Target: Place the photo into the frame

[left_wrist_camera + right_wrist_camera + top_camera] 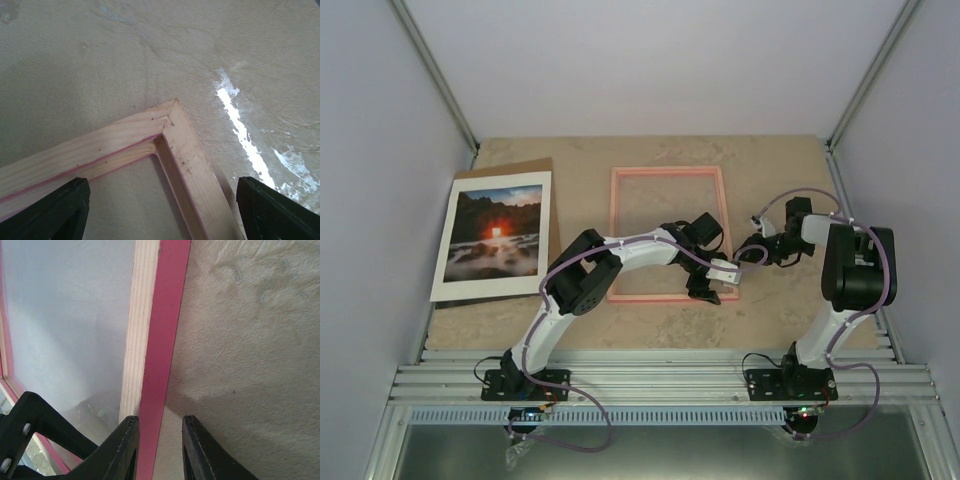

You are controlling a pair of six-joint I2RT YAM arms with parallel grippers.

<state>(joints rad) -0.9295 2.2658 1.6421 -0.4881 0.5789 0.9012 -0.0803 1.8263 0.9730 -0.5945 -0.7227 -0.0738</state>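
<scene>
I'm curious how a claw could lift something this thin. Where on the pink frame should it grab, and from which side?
Probably best to grip the frame by its long right-hand rail, coming straight down from above, with one finger outside and one inside the opening. It lies flat on the table, so only a narrow rail fits between the jaws. The right gripper isn't straddling it that way.

A: The overhead view is bright and even, lit softly from above, with only faint shadows on the worktop [770, 170].
B: And the left wrist view?
A: A white streak of glare on the worktop at right. The left fingers [50, 215] are dark, blurred shapes in the bottom corners.
B: Right wrist?
A: The glass in the frame [167, 315] looks milky with reflection, and a soft shadow lies beside the right fingers [205, 455].
</scene>
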